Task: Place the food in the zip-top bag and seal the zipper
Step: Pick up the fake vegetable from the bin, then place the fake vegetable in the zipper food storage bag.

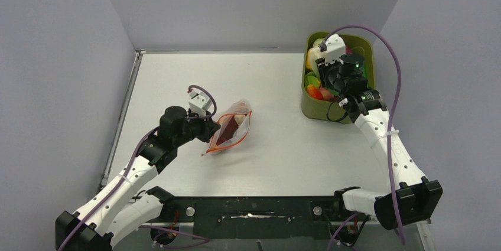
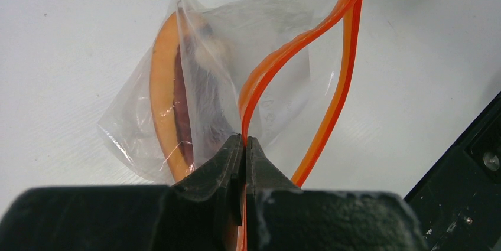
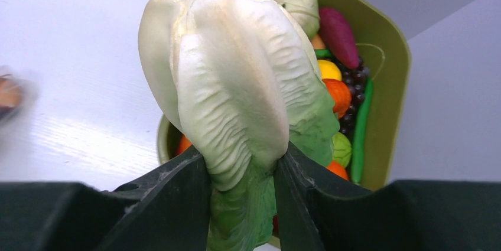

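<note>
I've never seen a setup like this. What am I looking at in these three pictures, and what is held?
Two robot arms are bolted to a white table, each ending in a two-finger gripper. The wide picture looks down from above; the other two come from cameras on the wrists. The left gripper pinches the orange zipper of a clear bag, which holds an orange food piece. The right gripper grips a pale toy cabbage over a green tub of toy food.
</note>
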{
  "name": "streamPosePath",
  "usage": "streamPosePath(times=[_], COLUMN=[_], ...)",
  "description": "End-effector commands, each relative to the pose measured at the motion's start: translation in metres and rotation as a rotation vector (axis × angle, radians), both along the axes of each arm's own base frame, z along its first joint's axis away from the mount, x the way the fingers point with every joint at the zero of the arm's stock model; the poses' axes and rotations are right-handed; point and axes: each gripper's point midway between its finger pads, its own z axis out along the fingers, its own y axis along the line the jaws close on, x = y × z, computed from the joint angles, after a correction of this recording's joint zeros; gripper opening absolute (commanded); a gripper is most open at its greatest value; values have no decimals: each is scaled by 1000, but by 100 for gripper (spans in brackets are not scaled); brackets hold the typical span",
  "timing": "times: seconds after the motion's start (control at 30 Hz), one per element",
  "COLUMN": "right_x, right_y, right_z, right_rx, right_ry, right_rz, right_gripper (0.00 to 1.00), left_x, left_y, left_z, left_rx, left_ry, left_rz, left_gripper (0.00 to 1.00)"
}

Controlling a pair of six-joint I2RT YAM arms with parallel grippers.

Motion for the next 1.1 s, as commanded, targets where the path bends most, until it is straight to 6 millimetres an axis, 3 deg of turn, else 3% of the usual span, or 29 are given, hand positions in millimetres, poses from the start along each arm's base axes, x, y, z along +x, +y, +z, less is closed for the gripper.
streamPosePath(times=[0.0,0.33,0.8,1.07], right_x=[-21,-85,-184,-201], right_y=[24,74,142,178], right_z=[29,31,-4,-23], right_rx=[155,438,856,1047], right_ry=[-30,80,471,636], right_rz=[58,255,579,621], right_gripper=[35,33,31,28], left_x=[10,28,48,43], left_y=[-4,-14,-40,-48], left_z=[30,45,69,56], left_rx=[-65,-161,-327,-306], left_ry=[-107,-94,-181,-239], left_rz=[7,61,31,-47], left_gripper=[0,0,0,0])
